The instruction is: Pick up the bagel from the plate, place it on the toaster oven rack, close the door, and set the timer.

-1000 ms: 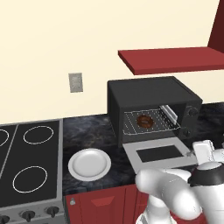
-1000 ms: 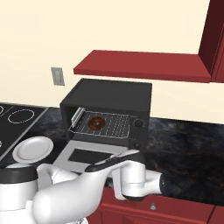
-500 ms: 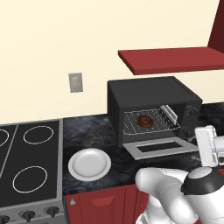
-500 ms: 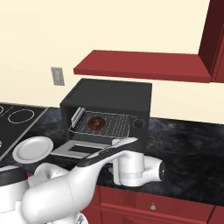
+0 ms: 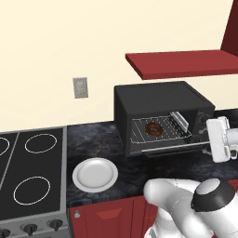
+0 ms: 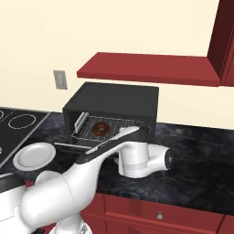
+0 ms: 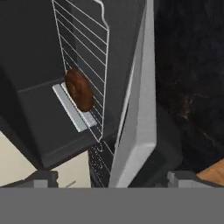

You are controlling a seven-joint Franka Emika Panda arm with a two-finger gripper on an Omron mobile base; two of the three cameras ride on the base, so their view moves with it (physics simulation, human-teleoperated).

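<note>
Left base view: behind the arm, on its left, looking forward and down; stove at left, toaster oven right of centre, mid-distance. Right base view: same tabletop from the arm's right side, oven left of centre. Hand view: rolled sideways, very close to the door edge, peering at the toaster oven rack.
</note>
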